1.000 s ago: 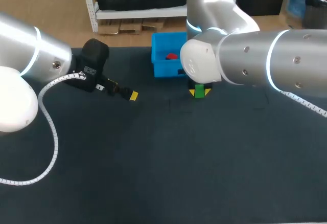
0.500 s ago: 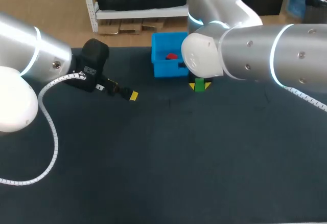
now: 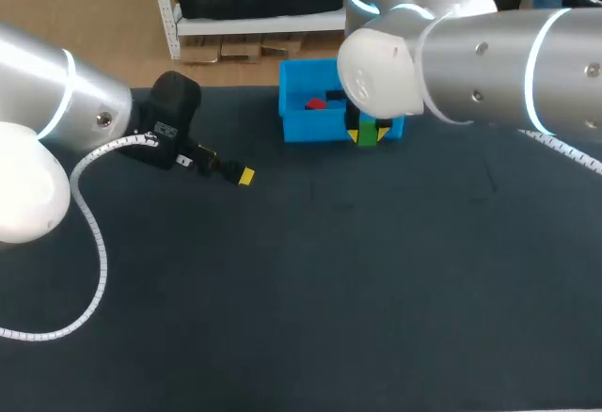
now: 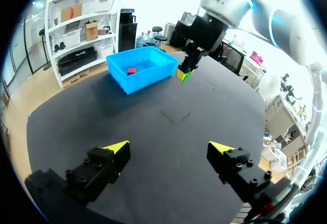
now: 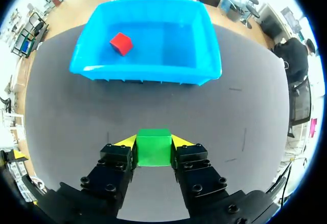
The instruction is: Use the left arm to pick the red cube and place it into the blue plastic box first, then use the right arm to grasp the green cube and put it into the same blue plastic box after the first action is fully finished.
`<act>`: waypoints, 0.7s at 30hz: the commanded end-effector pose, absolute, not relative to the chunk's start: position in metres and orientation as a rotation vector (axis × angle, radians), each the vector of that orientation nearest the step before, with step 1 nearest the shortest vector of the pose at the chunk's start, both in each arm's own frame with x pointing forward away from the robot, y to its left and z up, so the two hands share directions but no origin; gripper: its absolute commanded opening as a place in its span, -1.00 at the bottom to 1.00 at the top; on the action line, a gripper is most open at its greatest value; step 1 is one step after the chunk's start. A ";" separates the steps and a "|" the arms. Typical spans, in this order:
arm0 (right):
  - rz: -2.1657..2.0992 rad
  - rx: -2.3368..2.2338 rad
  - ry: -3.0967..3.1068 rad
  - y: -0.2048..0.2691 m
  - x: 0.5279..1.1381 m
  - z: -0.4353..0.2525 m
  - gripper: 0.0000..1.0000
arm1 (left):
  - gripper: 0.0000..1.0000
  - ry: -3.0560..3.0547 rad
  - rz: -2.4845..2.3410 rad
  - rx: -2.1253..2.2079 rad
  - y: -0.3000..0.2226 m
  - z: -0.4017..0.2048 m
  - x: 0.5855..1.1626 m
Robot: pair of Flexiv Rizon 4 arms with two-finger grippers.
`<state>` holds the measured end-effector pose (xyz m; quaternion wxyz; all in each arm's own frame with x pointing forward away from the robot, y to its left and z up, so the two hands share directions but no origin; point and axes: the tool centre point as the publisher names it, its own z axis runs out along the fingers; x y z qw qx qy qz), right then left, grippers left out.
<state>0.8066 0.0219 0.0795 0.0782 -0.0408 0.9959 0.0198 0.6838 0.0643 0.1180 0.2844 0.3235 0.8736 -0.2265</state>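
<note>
**Desk** [image 3: 320,299]: dark, flat top; carries the box, with both arms over it.

**Blue box** [image 5: 148,73]: open plastic tub at the far middle of the desk, upright, with the red cube lying in it.

**Red cube** [image 5: 121,43]: rests on the floor of the blue box, towards one end, well apart from the green cube and touching neither gripper.

**Green cube** [image 5: 154,148]: clamped between the two yellow tips of the right gripper. From the right wrist it sits over bare desk, short of the box's near wall and outside the box. From the head camera it shows against the box's front wall, near the right-hand corner. From the left wrist it hangs beside that corner, seemingly clear of the desk top.

**Right gripper** [image 5: 154,143]: closed on the green cube, one finger on each of two opposite faces. It points down at the desk, just in front of the box.

**Right arm** [image 3: 470,55]: silver, enters from the right and reaches across to the front of the box.

**Left gripper** [image 4: 168,148]: fingers spread wide with nothing between them, high over the desk on the left side, well apart from the box and both cubes.

**Left arm** [image 3: 56,102]: silver, enters from the left, with a white coiled cable [image 3: 89,233] trailing along it.
</note>
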 end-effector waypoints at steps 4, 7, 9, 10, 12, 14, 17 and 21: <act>0.086 -0.122 2.935 0.017 0.792 0.113 -1.00 | 1.00 2.330 -0.613 0.867 0.066 0.117 0.684; 0.114 -0.106 2.902 0.016 0.791 0.127 -1.00 | 1.00 2.330 -0.613 0.867 0.066 0.117 0.684; 0.126 -0.107 2.893 0.016 0.791 0.133 -1.00 | 1.00 2.330 -0.613 0.867 0.066 0.117 0.684; 0.134 -0.107 2.891 0.016 0.791 0.134 -1.00 | 1.00 2.330 -0.613 0.867 0.066 0.117 0.684; 0.141 -0.109 2.888 0.016 0.790 0.136 -1.00 | 1.00 2.330 -0.613 0.867 0.066 0.117 0.684; 0.147 -0.110 2.887 0.016 0.790 0.137 -1.00 | 1.00 2.330 -0.613 0.867 0.066 0.117 0.684; 0.151 -0.114 2.886 0.016 0.790 0.138 -1.00 | 1.00 2.330 -0.613 0.867 0.066 0.117 0.684; 0.157 -0.112 2.883 0.015 0.789 0.139 -1.00 | 1.00 2.330 -0.613 0.867 0.066 0.117 0.684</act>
